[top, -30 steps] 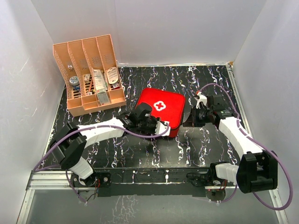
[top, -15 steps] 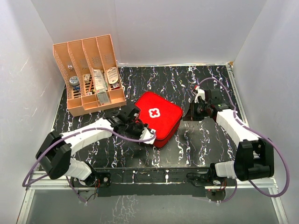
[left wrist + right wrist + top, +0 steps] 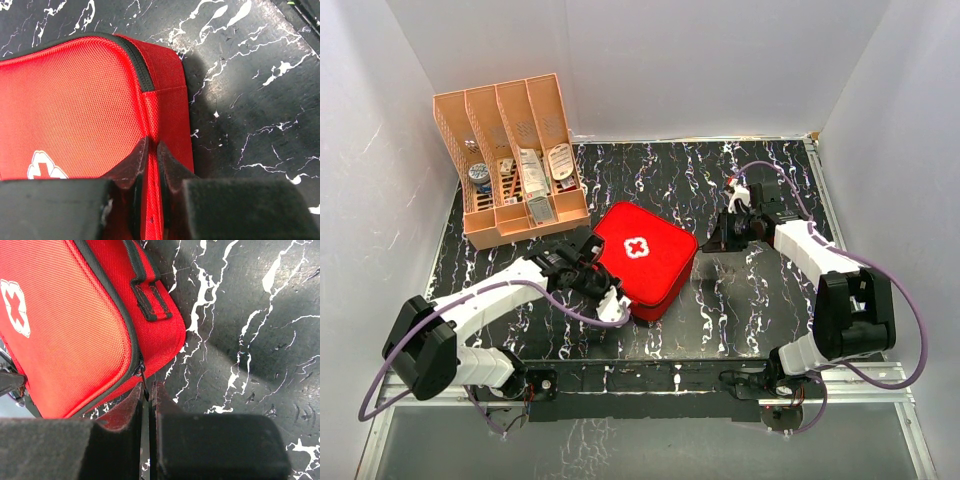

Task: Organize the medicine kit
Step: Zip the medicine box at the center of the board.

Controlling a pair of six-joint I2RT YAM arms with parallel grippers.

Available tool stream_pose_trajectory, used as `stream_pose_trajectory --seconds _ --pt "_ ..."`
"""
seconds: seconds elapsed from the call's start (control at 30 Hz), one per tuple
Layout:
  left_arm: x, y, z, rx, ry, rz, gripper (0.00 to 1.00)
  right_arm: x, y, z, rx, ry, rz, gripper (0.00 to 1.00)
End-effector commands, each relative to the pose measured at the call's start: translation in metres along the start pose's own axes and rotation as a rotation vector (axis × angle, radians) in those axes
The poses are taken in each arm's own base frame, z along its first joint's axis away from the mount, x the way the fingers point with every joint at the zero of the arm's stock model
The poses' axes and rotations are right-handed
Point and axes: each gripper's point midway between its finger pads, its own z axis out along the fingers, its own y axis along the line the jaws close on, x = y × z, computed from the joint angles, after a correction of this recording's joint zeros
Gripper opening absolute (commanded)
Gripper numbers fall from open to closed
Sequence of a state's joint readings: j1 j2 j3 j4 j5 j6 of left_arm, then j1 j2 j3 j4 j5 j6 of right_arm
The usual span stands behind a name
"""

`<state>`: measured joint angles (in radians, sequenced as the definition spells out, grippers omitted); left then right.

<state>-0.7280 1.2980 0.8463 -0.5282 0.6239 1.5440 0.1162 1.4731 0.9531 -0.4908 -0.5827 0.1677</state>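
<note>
Right wrist view shows the right gripper (image 3: 147, 400) clenched on the thin zip pull (image 3: 142, 374) at a corner of the medicine kit (image 3: 642, 258), which lies zipped shut mid-table (image 3: 740, 300). The left gripper (image 3: 148, 160) pinches its opposite edge. The pull could slip free, or the soft case could drag, if either pinch gives. The kit's contents are hidden. The orange rack (image 3: 485, 232), far left, holds packets (image 3: 532, 172) in its slots.

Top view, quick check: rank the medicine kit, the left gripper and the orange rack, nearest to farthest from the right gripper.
1. medicine kit: at the fingertips of the right gripper, on its left.
2. left gripper: across the kit, at its near-left edge.
3. orange rack: far back-left corner.
</note>
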Motion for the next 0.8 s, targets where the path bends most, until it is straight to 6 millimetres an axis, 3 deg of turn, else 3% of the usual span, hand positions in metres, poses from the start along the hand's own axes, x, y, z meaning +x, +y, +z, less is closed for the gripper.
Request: stream_pose_trajectory --seconds 0.0,0.13,0.23,0.33,0.43,0.57,0.63,0.7,0.77 --pt "-0.003 -0.055 -0.005 0.167 -0.070 -0.079 0.00 -0.074 -0.033 -0.025 0.204 -0.268 -0.116 0.00" --pt "-0.008 -0.070 -0.011 0.232 -0.130 0.025 0.00 -0.071 -0.038 -0.027 0.226 -0.292 -0.124 0.00" --pt "-0.017 -0.084 -0.013 0.255 -0.170 0.077 0.00 -0.085 -0.035 -0.021 0.203 -0.313 -0.123 0.00" --pt "-0.014 -0.080 -0.011 0.235 -0.155 0.023 0.00 -0.103 -0.032 -0.016 0.179 -0.321 -0.112 0.00" --pt "0.000 -0.030 -0.006 0.056 -0.087 -0.177 0.00 -0.106 -0.030 -0.018 0.177 -0.327 -0.118 0.00" --pt "0.030 0.078 -0.017 -0.341 0.010 -0.584 0.03 -0.091 -0.032 -0.019 0.182 -0.303 -0.112 0.00" --pt "0.041 0.114 -0.028 -0.470 0.040 -0.818 0.24 -0.084 -0.032 -0.018 0.181 -0.298 -0.103 0.00" --pt "0.053 0.139 -0.037 -0.587 0.064 -1.056 0.43 -0.080 -0.032 -0.018 0.180 -0.299 -0.091 0.00" --pt "0.066 0.157 -0.049 -0.711 0.066 -1.241 0.52 -0.078 -0.032 -0.017 0.176 -0.300 -0.083 0.00"
